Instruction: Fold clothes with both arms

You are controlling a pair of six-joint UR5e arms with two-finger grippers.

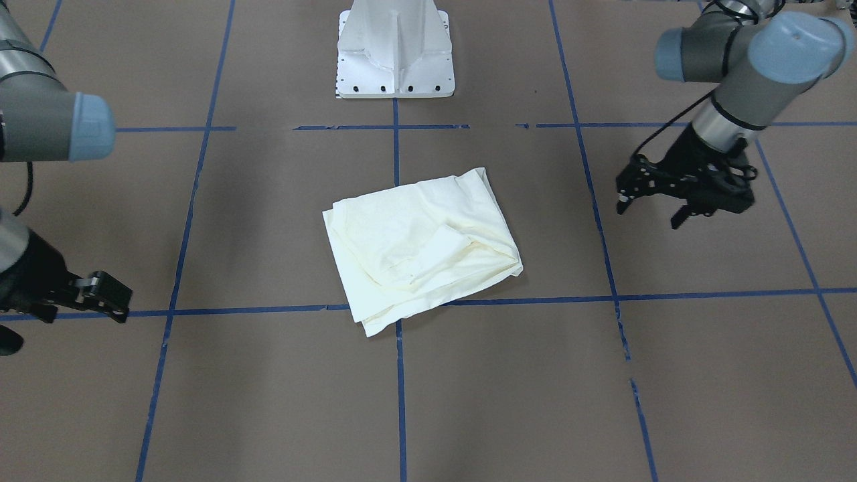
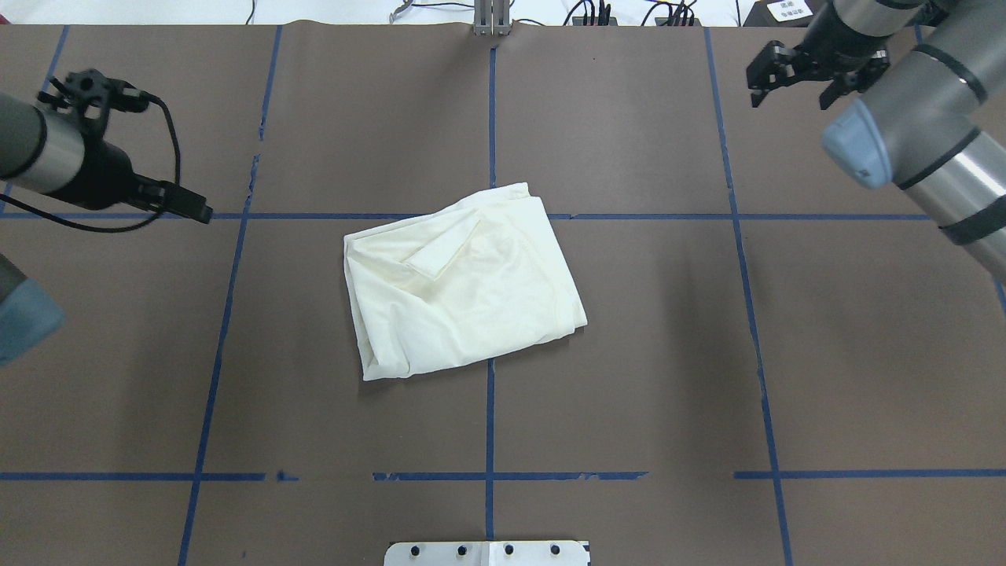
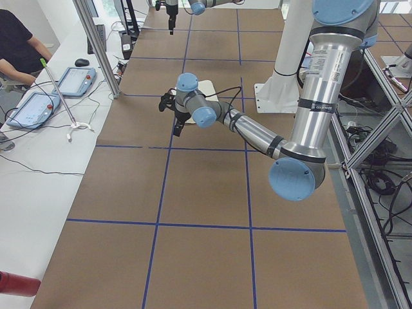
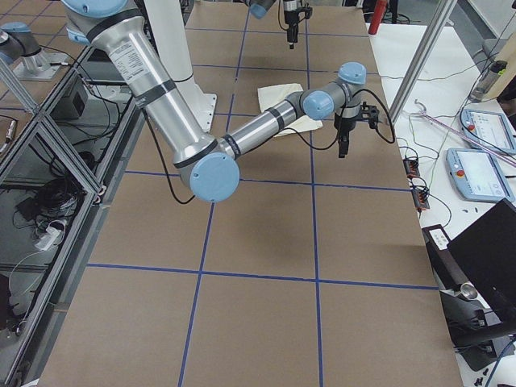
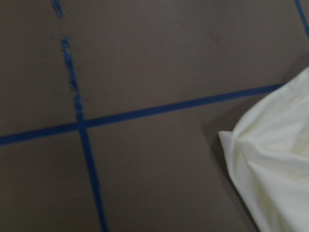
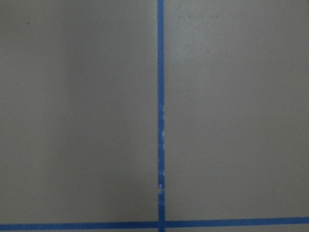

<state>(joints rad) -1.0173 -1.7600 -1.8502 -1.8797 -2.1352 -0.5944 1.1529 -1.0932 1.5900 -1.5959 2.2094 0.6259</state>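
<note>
The cream T-shirt (image 1: 415, 248) lies folded into a rough, slightly skewed rectangle at the table's middle (image 2: 464, 283), plain side up, with a small folded flap on top. The cat print is hidden. My left gripper (image 1: 651, 213) is open and empty, hovering well off to the shirt's side, and also shows in the overhead view (image 2: 196, 211). Its wrist view shows a corner of the shirt (image 5: 275, 164). My right gripper (image 2: 790, 101) is open and empty over the table on my right side. It also shows low in the front view (image 1: 114, 304). Its wrist view shows only table.
Blue tape lines (image 2: 490, 216) divide the brown table into squares. The white pedestal base (image 1: 395, 60) stands at the robot's edge. A side desk holds tablets (image 3: 38, 106) and cables, and a person (image 3: 13, 38) sits there.
</note>
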